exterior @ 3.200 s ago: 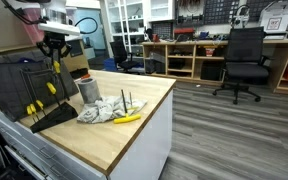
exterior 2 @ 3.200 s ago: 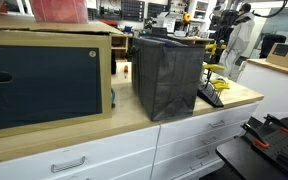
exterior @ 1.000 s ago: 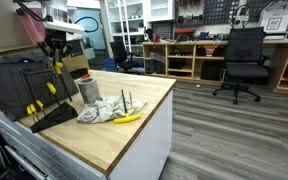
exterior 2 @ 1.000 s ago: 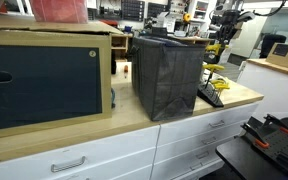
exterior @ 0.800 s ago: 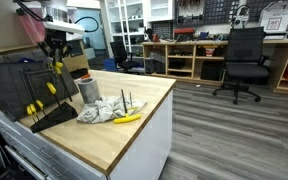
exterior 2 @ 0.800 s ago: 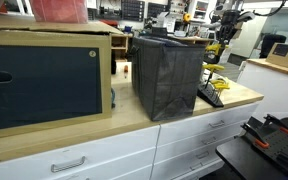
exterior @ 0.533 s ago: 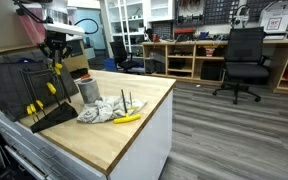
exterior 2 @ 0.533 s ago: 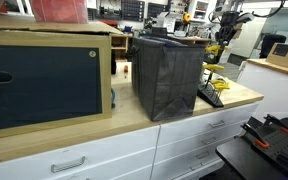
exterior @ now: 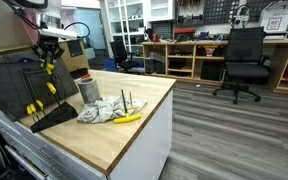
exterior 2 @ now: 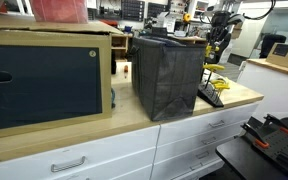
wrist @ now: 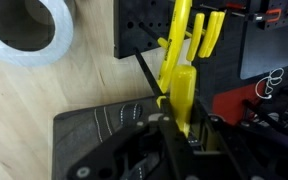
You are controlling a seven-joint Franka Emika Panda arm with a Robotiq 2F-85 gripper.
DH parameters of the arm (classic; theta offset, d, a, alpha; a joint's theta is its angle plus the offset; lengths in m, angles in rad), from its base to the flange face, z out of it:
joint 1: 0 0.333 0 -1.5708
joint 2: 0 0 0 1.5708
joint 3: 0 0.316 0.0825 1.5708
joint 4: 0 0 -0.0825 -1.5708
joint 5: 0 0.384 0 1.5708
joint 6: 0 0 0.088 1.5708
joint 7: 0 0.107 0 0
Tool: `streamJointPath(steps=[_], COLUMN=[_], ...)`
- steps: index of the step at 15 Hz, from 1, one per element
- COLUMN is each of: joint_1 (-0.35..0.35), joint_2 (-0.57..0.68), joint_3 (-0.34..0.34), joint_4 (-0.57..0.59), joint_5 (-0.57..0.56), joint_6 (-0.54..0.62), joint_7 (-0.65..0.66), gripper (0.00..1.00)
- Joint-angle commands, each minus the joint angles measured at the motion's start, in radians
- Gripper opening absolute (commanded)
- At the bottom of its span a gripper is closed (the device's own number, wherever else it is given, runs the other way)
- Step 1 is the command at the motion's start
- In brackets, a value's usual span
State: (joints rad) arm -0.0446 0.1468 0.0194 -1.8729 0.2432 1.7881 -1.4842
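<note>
My gripper point(exterior: 48, 55) hangs above the back of a wooden counter, shut on a yellow-handled tool point(exterior: 50, 68) that points down. In the wrist view the jaws point(wrist: 181, 132) clamp the yellow handle point(wrist: 181, 88) from both sides. Below it stands a black slanted tool rack point(exterior: 52, 116) with more yellow-handled tools point(exterior: 30, 107) stuck in it; these also show in the wrist view point(wrist: 212, 30). In an exterior view the gripper point(exterior 2: 216, 42) is above the rack point(exterior 2: 212, 96), behind a dark fabric bin point(exterior 2: 169, 75).
A metal cup point(exterior: 87, 90) stands beside the rack, seen as a ring in the wrist view point(wrist: 29, 25). A crumpled cloth point(exterior: 102, 111) and a yellow object point(exterior: 127, 118) lie on the counter point(exterior: 134, 140). A wooden cabinet point(exterior 2: 44, 80) stands nearby. An office chair point(exterior: 245, 62) is on the floor.
My gripper has moved a little sideways and slightly down with the yellow-handled tool still in it. Nothing on the counter has moved.
</note>
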Motion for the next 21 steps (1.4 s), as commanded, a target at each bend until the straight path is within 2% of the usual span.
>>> streamJointPath(steps=[1,8,21], joint_1=[-0.005,-0.016,-0.026], joint_2=[-0.047,-0.070,-0.075], joint_3=[-0.002,-0.017,-0.036], joint_4=[-0.030,-0.077,-0.091], joint_5=[0.010,0.011,0.031], joint_6=[0.006,0.006,0.042], joint_7=[0.006,0.001,0.006], gripper=[0.06,0.06,0.06])
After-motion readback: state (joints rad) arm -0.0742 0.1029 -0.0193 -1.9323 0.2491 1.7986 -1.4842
